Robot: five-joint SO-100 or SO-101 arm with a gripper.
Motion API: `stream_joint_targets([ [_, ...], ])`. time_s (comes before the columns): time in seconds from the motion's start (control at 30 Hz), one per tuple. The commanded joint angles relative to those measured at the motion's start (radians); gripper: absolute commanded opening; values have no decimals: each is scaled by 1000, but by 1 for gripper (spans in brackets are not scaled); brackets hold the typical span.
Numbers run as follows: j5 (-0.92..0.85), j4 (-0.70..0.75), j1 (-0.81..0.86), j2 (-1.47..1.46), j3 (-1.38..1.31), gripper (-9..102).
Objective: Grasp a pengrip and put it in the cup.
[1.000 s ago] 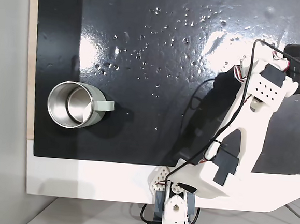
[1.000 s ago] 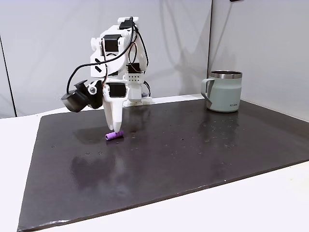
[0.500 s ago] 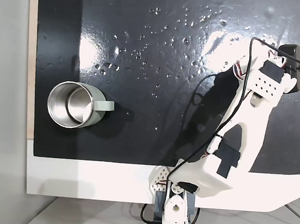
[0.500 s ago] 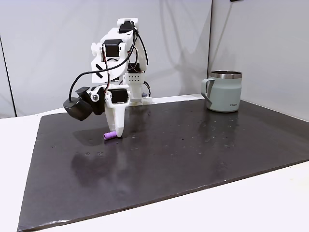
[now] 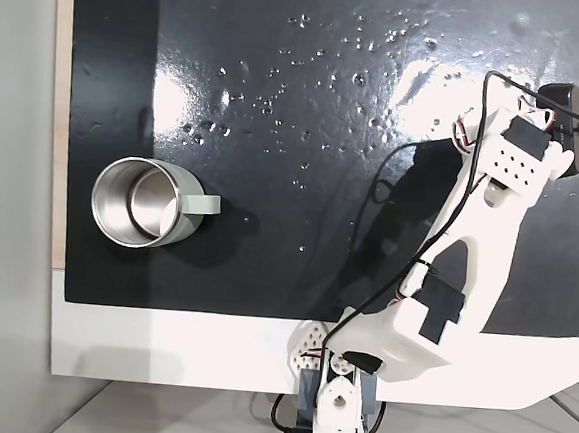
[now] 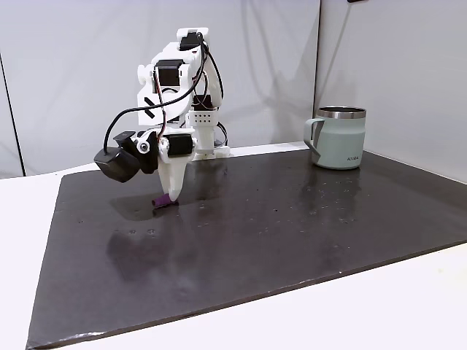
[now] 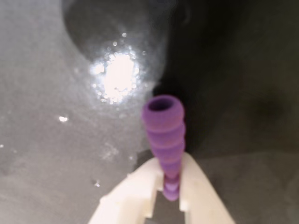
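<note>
Purple pengrip (image 7: 163,140) now between claw (image 7: 167,191) fingers

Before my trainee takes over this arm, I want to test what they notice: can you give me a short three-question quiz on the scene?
1. True or false: the claw is shut on the pengrip.
2. Where is the cup in the side fixed view: A) by the claw, B) far right of it?
3. Fill in: the cup stands on the dark ___.

Key: 1 true; 2 B; 3 mat.
</note>
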Motion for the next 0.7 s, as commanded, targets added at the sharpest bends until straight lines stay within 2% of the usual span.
stream_joint_targets([
  [0.0, 26, 43, -2, 72, -52, 0],
  [0.27, 123, 110, -146, 416, 121, 0],
  [0.67, 354, 331, -480, 687, 115, 0],
])
